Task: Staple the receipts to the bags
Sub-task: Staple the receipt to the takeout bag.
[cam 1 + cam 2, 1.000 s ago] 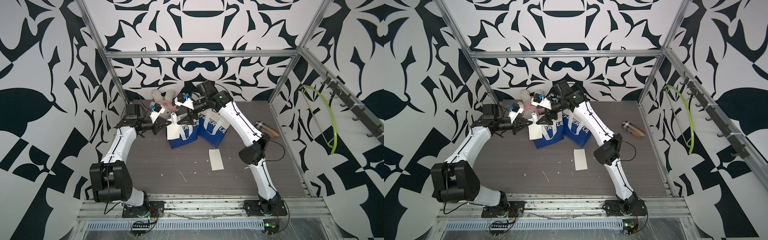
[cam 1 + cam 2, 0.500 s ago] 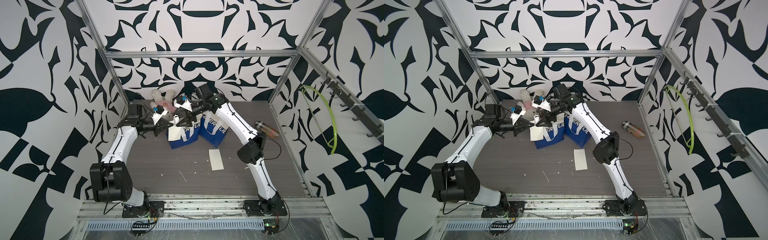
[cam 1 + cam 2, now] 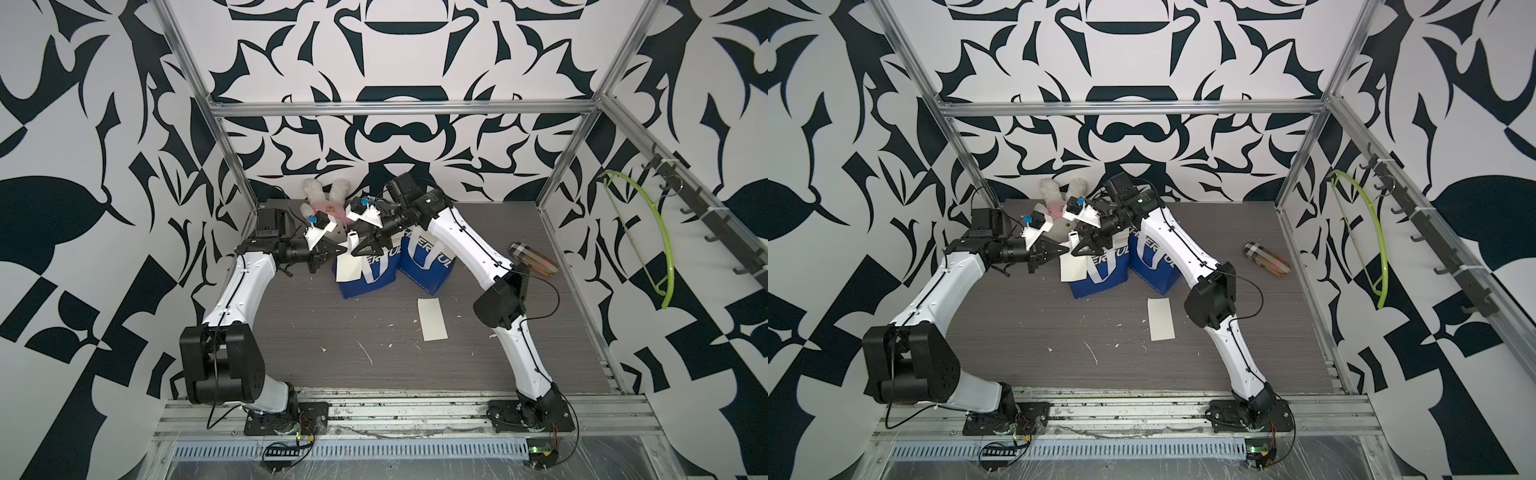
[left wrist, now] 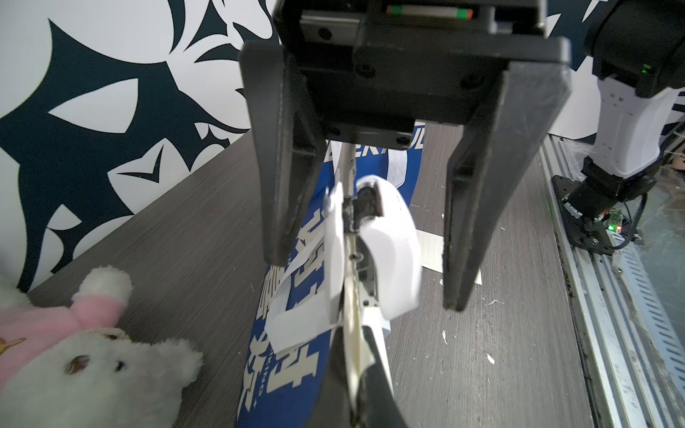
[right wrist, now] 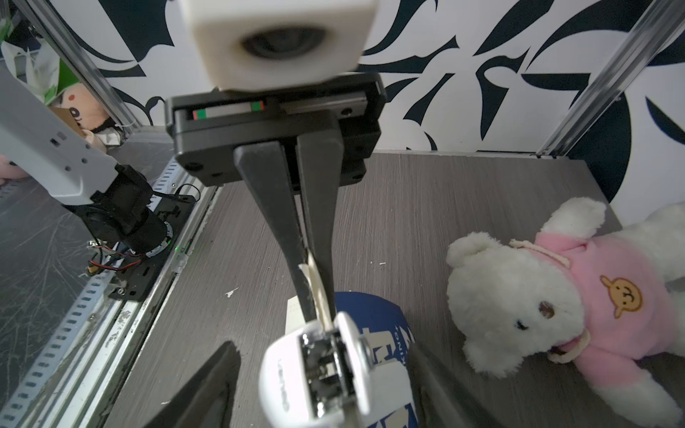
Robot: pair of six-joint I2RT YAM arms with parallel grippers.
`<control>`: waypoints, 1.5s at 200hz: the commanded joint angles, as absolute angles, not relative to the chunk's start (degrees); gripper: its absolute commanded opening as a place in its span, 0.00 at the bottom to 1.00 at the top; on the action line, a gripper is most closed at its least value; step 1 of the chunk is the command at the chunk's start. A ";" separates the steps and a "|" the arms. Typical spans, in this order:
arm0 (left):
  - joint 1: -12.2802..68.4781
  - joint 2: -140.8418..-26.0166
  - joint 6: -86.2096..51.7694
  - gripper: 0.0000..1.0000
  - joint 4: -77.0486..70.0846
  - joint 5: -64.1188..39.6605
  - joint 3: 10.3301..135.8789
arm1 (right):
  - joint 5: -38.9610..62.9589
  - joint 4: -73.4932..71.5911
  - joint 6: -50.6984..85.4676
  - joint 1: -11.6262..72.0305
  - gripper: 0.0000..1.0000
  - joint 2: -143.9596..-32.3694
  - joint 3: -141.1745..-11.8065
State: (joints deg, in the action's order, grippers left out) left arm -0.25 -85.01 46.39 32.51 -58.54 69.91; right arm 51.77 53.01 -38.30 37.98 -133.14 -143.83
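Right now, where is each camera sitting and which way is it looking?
Both top views: high at the front, tilted down toward the back wall; table, bags, loose receipt, whole left arm, right arm.
Left wrist: on the left arm, facing the right arm; its shut left gripper pinches the other receipt; beyond, the open right gripper straddles the stapler.
Right wrist: on the right arm, facing the left; its own fingers flank the stapler.
Shared: both wrist views show stapler, bag, plush toy.

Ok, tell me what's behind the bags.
A white plush bear in pink lies behind the bags. The right arm covers the spot directly behind the right bag.
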 commanded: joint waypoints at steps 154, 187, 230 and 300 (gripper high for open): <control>0.00 -87.36 44.31 0.00 33.80 -52.82 70.05 | 54.57 36.23 -27.53 38.37 0.00 -121.51 -129.13; -0.08 -87.63 43.77 0.00 33.67 -52.65 70.14 | 53.99 33.37 -28.98 38.59 0.00 -119.11 -124.93; -0.03 -87.71 43.51 0.00 33.55 -52.00 70.14 | 51.43 22.69 -16.72 37.91 0.51 -117.35 -121.80; 0.00 -87.94 41.51 0.00 30.97 -51.43 69.62 | 22.85 9.14 0.62 42.05 0.74 -106.04 -107.14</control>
State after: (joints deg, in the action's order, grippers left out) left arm 0.01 -86.41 42.57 29.36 -55.94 70.02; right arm 38.48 15.59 -8.16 38.52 -110.96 -111.37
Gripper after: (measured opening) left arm 0.055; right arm 0.730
